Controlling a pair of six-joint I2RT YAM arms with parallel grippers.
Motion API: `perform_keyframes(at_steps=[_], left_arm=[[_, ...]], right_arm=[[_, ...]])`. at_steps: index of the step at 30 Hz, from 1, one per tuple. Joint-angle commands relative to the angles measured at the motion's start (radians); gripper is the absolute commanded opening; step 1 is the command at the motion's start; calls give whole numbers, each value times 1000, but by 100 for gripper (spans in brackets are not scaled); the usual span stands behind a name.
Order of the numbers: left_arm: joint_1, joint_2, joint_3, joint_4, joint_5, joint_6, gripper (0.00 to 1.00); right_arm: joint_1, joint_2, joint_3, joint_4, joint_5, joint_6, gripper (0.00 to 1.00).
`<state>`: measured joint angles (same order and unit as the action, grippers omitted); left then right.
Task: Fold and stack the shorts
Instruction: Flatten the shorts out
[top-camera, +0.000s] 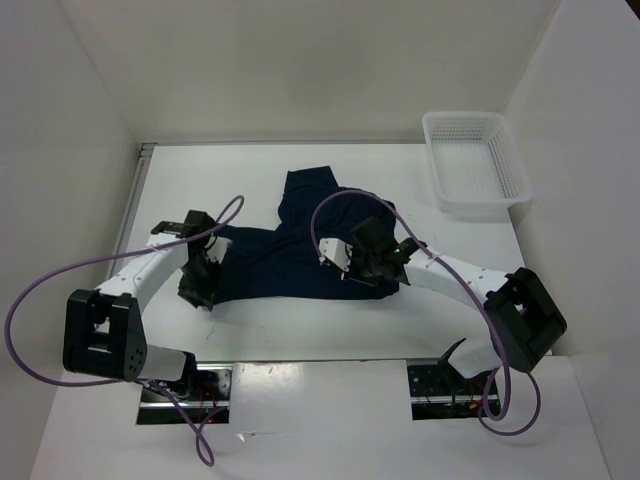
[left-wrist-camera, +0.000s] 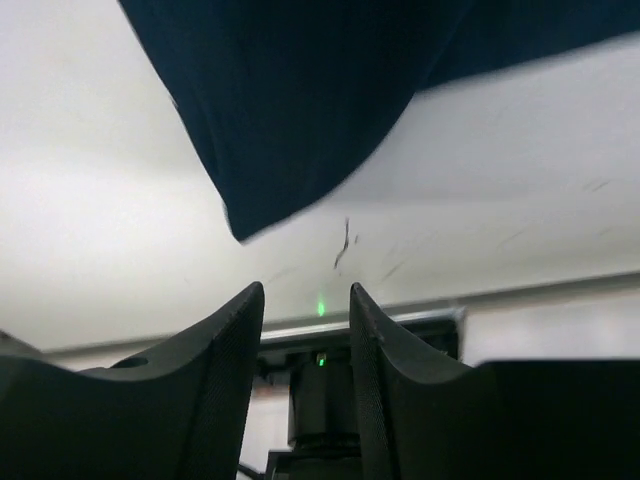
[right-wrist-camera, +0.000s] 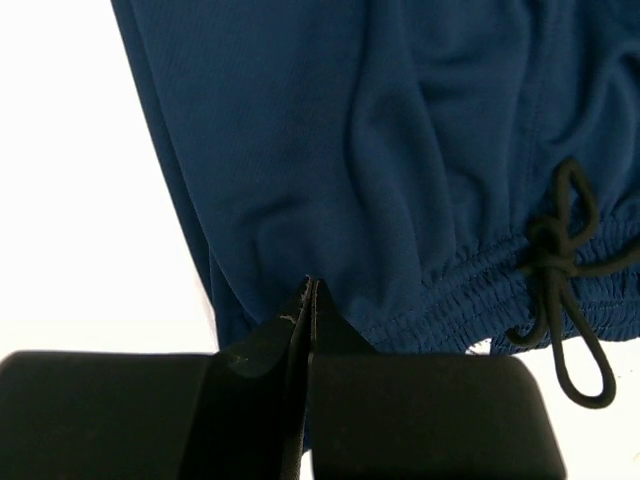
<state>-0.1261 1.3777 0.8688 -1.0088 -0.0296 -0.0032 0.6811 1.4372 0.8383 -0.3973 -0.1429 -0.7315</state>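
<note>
a: where are the shorts (top-camera: 290, 262) right now?

b: spread dark and rumpled across the middle of the tabletop (top-camera: 400, 180), not folded yet. one leg points toward the far wall and the rest lies crosswise between the two arms. the white mesh basket (top-camera: 478, 203) sits well apart at the far right corner, with nothing in it that i can see.

a: and the right hand (right-wrist-camera: 308, 285)?

b: its fingers are pressed together right at the gathered waistband (right-wrist-camera: 470, 290), just beside the knotted black drawstring (right-wrist-camera: 560, 270). the cloth runs under the tips, but i cannot tell if a fold is caught between them. my guess is it sits there to pin or hold the waist edge, so the fabric does not slide while the other side is worked.

a: the left hand (left-wrist-camera: 305, 295)?

b: spread, with nothing between the fingers. its own camera shows a corner of the navy cloth ahead of the tips and apart from them, with bare tabletop below. from above it sits at the left edge of the shorts, which looks like the spot to take a leg hem.

a: so what is the step?

b: i judge it an early fold: one side anchored at the waist, the other lining up on a hem to carry across. the soft fabric will droop and bunch, so a shallow pinch could slip off.
</note>
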Motion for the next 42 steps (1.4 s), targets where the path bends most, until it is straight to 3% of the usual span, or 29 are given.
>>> perform_keyframes(at_steps=[1, 4, 8, 13, 18, 24, 31, 35, 37, 42], left_arm=[[37, 1, 146, 82, 83, 3, 47], [68, 43, 231, 238, 129, 3, 46], [77, 151, 231, 376, 35, 3, 46], [77, 322, 289, 496, 25, 3, 48], [68, 457, 361, 556, 62, 3, 48], [68, 586, 381, 641, -91, 3, 47], [100, 562, 366, 604, -75, 3, 47], [69, 474, 332, 517, -7, 3, 49], [60, 413, 369, 428, 32, 3, 51], [37, 328, 596, 306, 105, 3, 67]], right_arm=[[8, -35, 22, 83, -15, 93, 1], [8, -26, 10, 135, 18, 118, 4], [8, 6, -27, 156, 60, 87, 5], [8, 6, -99, 135, 107, 0, 8], [8, 6, -153, 52, 132, -111, 10], [8, 19, -171, -26, 196, -291, 10], [17, 22, -232, -66, 249, -381, 5], [17, 9, -96, -57, 154, -240, 10], [17, 0, 60, -73, 66, -81, 21], [17, 12, 321, -51, -110, 238, 36]])
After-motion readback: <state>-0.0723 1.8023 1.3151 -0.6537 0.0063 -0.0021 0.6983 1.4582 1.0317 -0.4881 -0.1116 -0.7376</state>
